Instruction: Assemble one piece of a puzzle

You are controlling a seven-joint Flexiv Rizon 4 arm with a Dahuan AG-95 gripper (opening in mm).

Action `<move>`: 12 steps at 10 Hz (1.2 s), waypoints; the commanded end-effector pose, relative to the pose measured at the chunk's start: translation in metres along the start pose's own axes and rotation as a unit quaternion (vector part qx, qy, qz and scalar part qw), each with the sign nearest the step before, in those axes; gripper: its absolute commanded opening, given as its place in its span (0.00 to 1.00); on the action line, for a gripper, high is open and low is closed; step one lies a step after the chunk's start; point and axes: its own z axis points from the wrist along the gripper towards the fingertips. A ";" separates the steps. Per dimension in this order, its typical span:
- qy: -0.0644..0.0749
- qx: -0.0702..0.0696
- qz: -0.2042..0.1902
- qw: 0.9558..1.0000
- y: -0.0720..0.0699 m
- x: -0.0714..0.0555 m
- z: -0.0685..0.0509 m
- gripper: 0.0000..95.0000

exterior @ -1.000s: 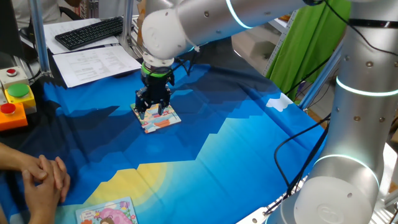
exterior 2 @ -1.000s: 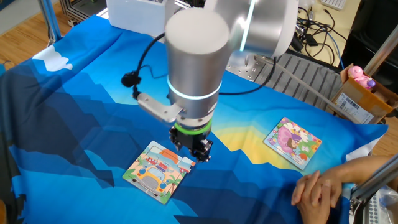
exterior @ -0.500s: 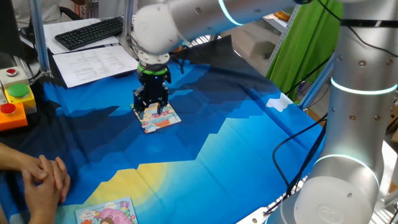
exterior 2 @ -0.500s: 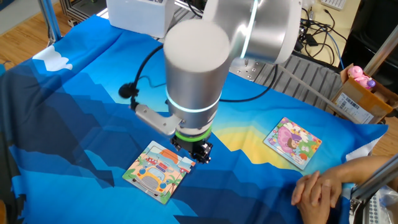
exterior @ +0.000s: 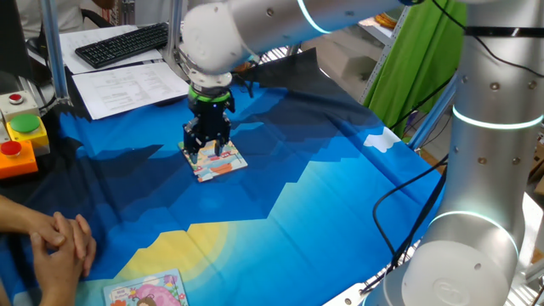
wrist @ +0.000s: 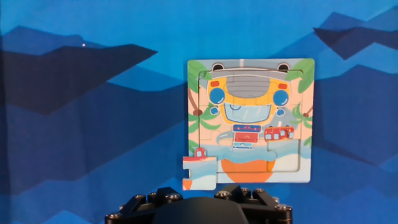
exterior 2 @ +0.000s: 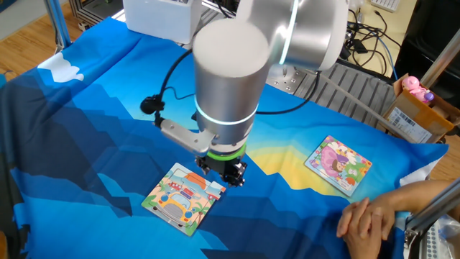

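The puzzle point(exterior: 219, 163) is a small square board with a yellow car picture and lies on the blue cloth. It also shows in the other fixed view point(exterior 2: 180, 198) and in the hand view point(wrist: 249, 118). One loose piece point(wrist: 199, 172) sits at the board's lower left corner and sticks out a little past the board's edge. My gripper point(exterior: 206, 153) hangs low over that corner, its fingers apart and holding nothing. It stands at the board's right corner in the other fixed view point(exterior 2: 228, 176). Only its black housing point(wrist: 205, 208) shows in the hand view; the fingertips are hidden.
A second, pinker picture board point(exterior 2: 338, 164) lies near a person's clasped hands point(exterior 2: 366, 219), also at the cloth's front point(exterior: 144, 291). An orange button box point(exterior: 17, 136), papers and a keyboard point(exterior: 123, 42) are at the back left. A cardboard box point(exterior 2: 420, 108) stands off the table.
The gripper stayed over the puzzle's corner. The puzzle has not moved.
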 end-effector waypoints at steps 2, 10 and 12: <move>0.004 -0.001 0.002 1.000 0.002 -0.006 0.011 0.60; 0.003 0.004 -0.010 1.000 0.002 -0.009 0.045 0.60; 0.003 0.004 -0.009 1.000 0.001 -0.006 0.048 0.60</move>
